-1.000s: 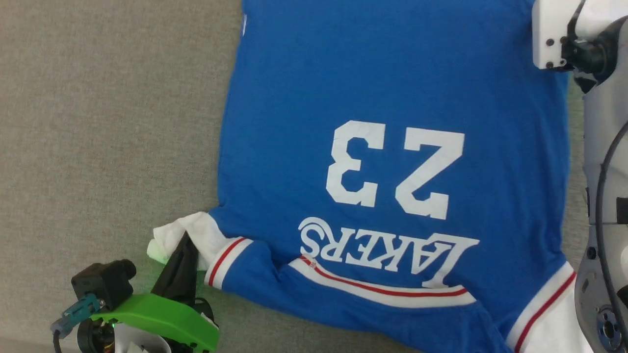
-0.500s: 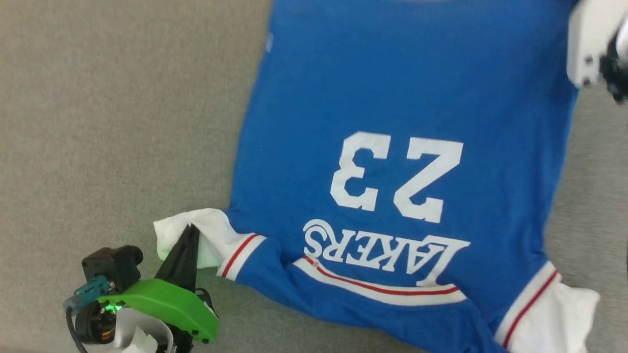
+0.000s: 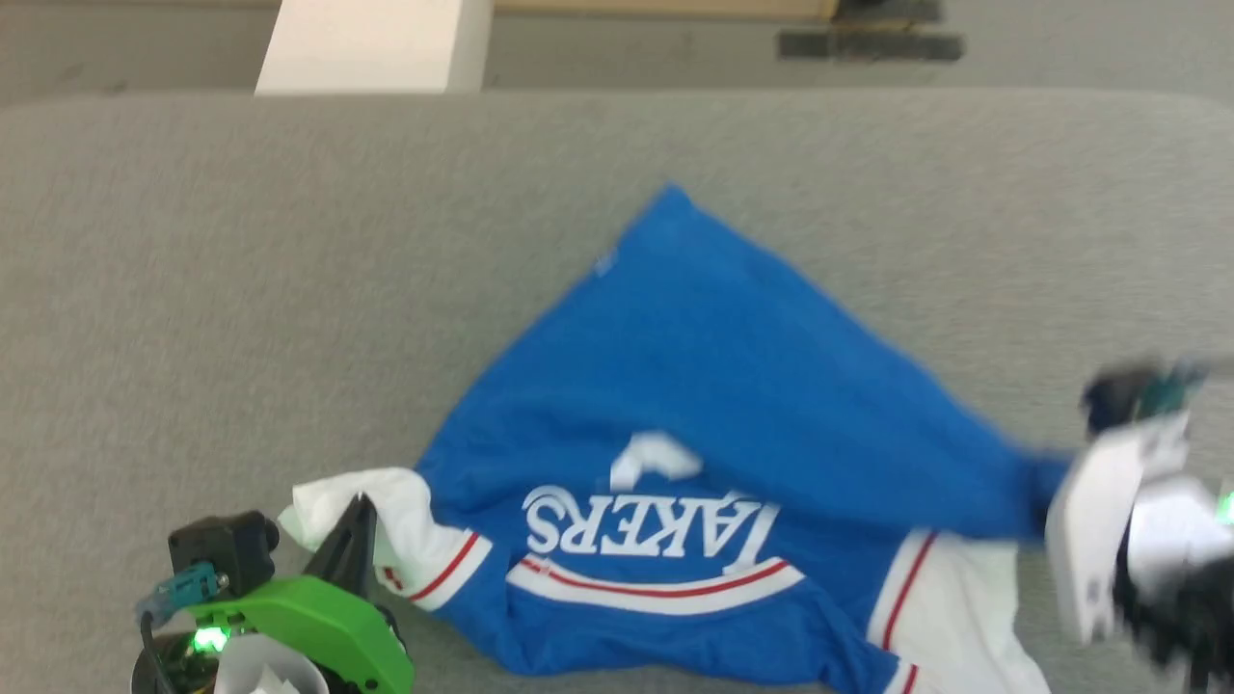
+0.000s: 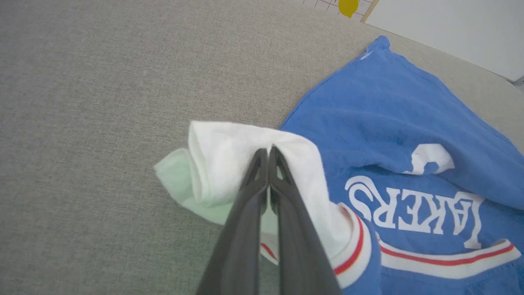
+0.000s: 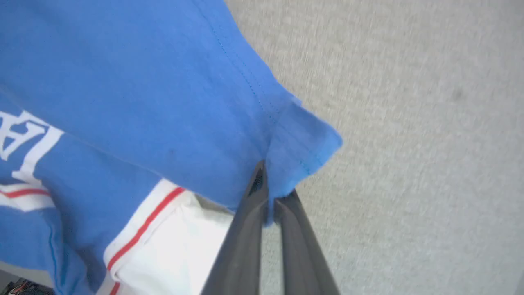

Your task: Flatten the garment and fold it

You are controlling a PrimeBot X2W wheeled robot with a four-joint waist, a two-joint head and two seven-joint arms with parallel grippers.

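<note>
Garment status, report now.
Left hand shut on white sleeve. Right hand shut on blue hem corner. The garment partly folded, number mostly covered. Nothing seen in the way on grey surface.

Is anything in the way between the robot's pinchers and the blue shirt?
No, nothing visible is in the way. The left gripper is shut on the white sleeve of the bright blue soft T-shirt, and the right gripper is shut on its blue hem corner.
</note>
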